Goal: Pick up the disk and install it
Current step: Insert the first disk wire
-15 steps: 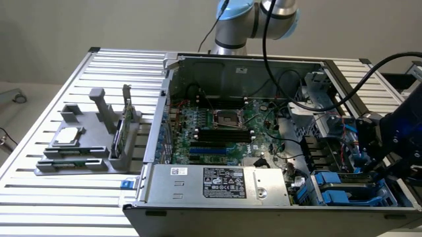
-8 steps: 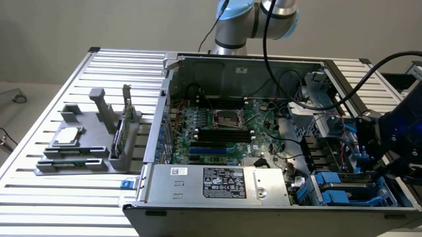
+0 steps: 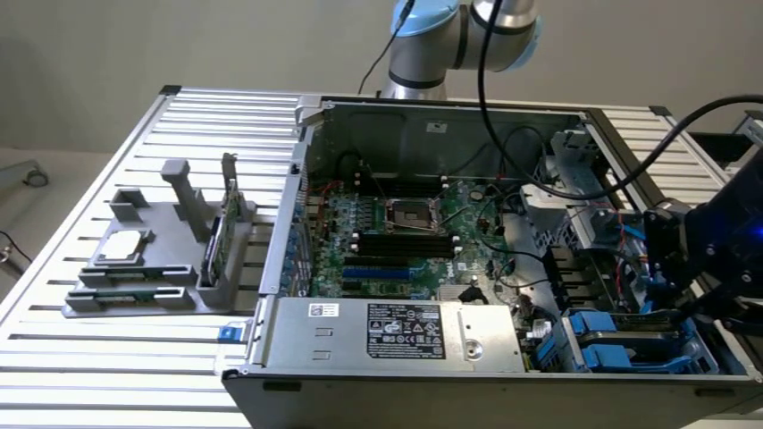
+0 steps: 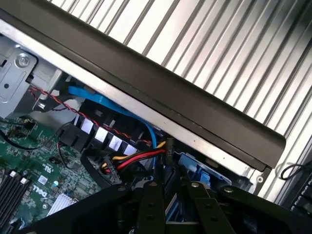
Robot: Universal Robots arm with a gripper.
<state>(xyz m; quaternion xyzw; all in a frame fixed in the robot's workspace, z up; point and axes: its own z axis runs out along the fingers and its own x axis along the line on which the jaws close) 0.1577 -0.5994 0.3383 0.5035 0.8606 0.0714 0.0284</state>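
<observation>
Where the gripper [image 4: 171, 197] reaches into the drive bay at a corner of the computer case [image 3: 417, 130], its fingers are closed on the disk [image 4: 200, 168]. Its blue carrier edge shows (silver face and label are hidden). Red, yellow and black cables [image 4: 131, 158] lie just beside it. The motherboard [image 4: 29, 180] reads "DELL"; the power supply label [image 3: 406, 332] is illegible.

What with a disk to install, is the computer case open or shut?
Open: the computer case has no cover on top, and its motherboard lies exposed.
</observation>
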